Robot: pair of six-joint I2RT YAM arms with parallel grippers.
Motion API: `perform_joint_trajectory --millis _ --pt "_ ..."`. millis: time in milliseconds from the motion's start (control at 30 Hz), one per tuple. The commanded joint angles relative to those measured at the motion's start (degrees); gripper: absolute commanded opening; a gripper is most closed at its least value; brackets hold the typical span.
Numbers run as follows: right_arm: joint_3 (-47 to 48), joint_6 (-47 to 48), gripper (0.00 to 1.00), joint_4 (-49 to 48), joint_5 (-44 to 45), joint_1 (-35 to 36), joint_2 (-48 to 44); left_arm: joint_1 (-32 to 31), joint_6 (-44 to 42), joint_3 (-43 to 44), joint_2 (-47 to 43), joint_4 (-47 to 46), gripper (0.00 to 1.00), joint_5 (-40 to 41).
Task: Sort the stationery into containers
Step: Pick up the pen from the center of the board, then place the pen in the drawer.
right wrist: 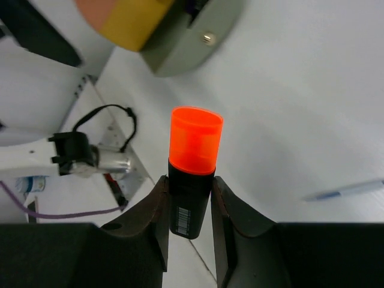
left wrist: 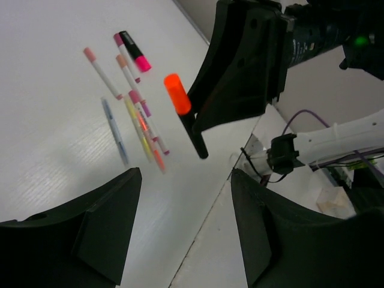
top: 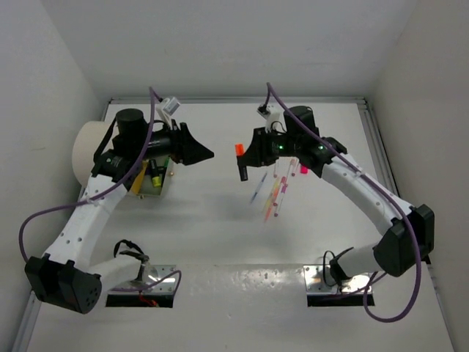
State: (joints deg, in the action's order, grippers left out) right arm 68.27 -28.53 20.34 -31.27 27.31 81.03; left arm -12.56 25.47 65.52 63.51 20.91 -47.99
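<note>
Clamped on a short black highlighter with a neon orange cap (right wrist: 195, 138), my right claw (right wrist: 189, 183) grips the black barrel just below the cap. The cap stands free above the fingers, and the marker hangs in the air, off the white table (top: 220, 242).

Seen from above, the highlighter sits between my two arms, crosswise to my left claw (left wrist: 185, 198). That claw's jaws stand apart with nothing in them, and they face the marker from just beside it. I judge this to be a hand-over. The barrel is held at one end, probably so the other claw can close on the free part.

Below and behind the marker, the thin pens (left wrist: 141, 123) in pink-white, blue, orange and yellow lie loose in a rough bundle on the table. A black highlighter with a pink cap (left wrist: 135, 53) rests at the bundle's far end. None of these is sorted yet.

The small plastic bins (top: 154, 180) stand on the table beside the big white cylindrical drum (top: 91, 150) at the far left, partly hidden under my left arm. Some stationery shows inside them, and the passing across is likely because they are on that side.
</note>
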Motion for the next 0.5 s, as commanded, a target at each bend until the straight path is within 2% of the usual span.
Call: perform_joint_trajectory --millis 0,133,300,467 --pt "5.5 -2.3 0.0 -5.0 -0.6 3.6 -0.5 -2.0 7.1 1.9 -0.2 -8.0 0.67 0.1" --pt "9.1 -1.1 0.0 -4.4 0.7 8.4 0.9 -3.3 7.1 1.7 1.2 -7.6 0.68 1.9" --pt "10.7 0.6 0.0 -3.7 1.9 11.1 1.4 -3.7 6.7 2.1 1.2 -7.5 0.67 3.1" --pt "10.9 2.6 0.0 -3.2 2.5 13.2 1.4 -3.7 7.1 2.2 1.4 -8.2 0.62 2.6"
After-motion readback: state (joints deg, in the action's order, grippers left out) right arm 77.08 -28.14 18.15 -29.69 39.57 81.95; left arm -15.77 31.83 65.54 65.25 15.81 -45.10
